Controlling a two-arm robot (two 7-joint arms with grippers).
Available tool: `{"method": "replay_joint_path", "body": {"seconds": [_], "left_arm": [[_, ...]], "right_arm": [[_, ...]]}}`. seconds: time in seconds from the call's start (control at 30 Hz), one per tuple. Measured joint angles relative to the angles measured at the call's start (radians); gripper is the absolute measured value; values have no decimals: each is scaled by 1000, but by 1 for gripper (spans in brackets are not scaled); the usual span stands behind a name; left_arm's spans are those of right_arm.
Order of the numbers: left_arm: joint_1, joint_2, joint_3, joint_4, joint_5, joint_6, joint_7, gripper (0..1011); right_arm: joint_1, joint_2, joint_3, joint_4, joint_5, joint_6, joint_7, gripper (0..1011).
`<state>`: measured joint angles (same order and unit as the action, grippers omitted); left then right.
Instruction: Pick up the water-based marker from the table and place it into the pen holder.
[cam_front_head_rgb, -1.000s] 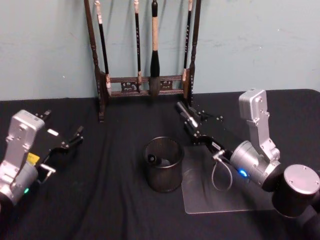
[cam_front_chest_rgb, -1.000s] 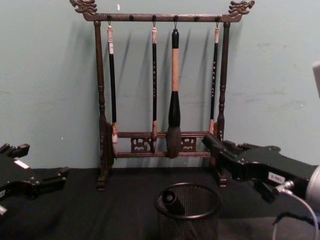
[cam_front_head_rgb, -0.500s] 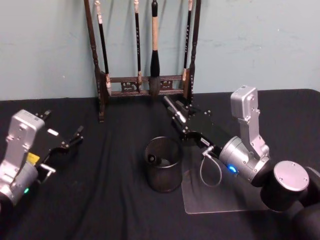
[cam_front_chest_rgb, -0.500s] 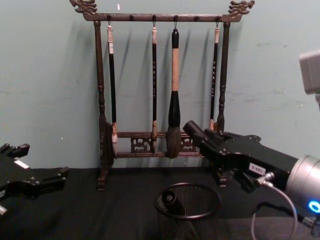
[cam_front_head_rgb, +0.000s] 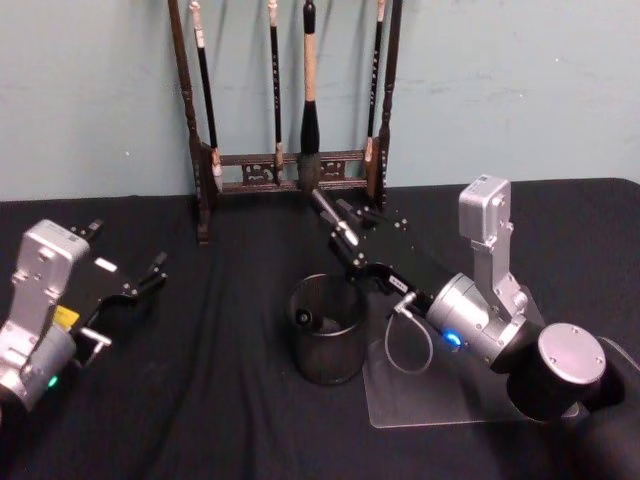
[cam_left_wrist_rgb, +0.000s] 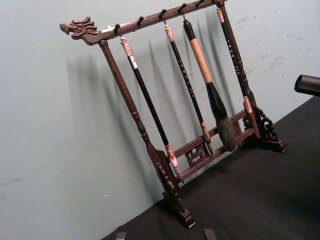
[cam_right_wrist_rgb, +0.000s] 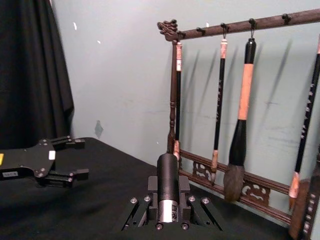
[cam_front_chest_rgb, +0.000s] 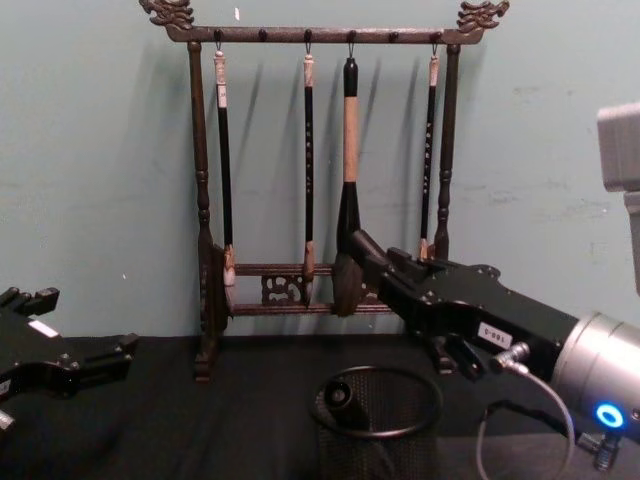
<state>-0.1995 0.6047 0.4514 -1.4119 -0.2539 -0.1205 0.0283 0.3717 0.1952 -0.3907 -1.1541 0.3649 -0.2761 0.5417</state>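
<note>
The right gripper (cam_front_head_rgb: 343, 238), jaws clamped on a black cylindrical water-based marker (cam_right_wrist_rgb: 168, 180), hangs above the black wire-mesh pen holder (cam_front_head_rgb: 325, 355), seemingly over its rear rim; the marker looks light, stiff, probably slick, best held mid-barrel; the left gripper (cam_front_head_rgb: 126, 248), jaws apart, rests well left of the holder.

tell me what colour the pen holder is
The pen holder is black wire mesh, seen best in the head view.

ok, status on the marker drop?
Right gripper shut on marker, raised over pen holder, not in yet. Left gripper open, parked over table left. One pen already in holder; brush rack close behind tip.
</note>
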Motion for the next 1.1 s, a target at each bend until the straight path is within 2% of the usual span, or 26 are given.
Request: {"method": "replay_joint_path", "body": {"seconds": [0.4, 1.1], "left_arm": [[0, 0, 0, 0, 0, 0, 0, 1009], [0, 0, 0, 0, 0, 0, 0, 1009]], "right_arm": [[7, -9, -19, 13, 28, -27, 38, 244], [10, -12, -48, 10, 27, -24, 39, 243]]}}
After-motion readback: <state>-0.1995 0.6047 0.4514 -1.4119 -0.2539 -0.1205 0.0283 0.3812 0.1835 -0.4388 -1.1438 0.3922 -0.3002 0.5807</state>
